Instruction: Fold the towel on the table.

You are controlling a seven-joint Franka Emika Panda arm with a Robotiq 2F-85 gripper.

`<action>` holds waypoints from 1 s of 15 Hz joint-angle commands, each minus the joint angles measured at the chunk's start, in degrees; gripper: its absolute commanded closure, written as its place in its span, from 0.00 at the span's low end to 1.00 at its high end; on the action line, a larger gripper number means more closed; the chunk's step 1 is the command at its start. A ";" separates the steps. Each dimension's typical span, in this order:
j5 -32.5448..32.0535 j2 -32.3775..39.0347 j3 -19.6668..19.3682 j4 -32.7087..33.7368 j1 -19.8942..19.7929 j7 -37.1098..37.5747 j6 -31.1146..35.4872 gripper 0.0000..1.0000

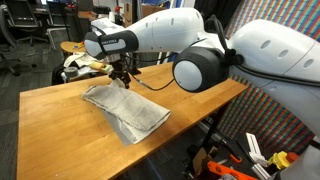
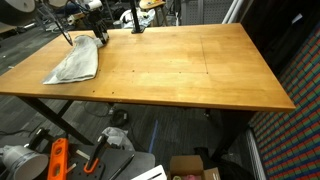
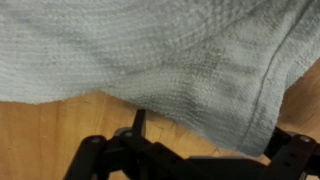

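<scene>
Light-brown wooden butcher-block table (image 2: 190,70), grain bare. Off-white rectangular cloth towel (image 1: 125,108) rumpled on the table. Black gripper (image 1: 122,79) just above towel, jaws wide apart, holding nothing. Cluttered dark floor (image 2: 180,140) beneath table.

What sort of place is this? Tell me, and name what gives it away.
Probably a robotics lab or workshop: a butcher-block table on black metal legs, an orange tool and a cardboard box beside it, office chairs behind.

towel (image 1: 125,110): off-white, rumpled (grey edge) | lying on wooden table (image 1: 50,115)
</scene>
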 commanded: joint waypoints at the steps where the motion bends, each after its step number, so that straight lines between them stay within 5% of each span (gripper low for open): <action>1: -1.08 2.97 -1.54 4.57 -0.45 0.75 -0.39 0.00; 15: 3.76 0.90 3.19 5.05 -3.00 -3.14 2.17 0.00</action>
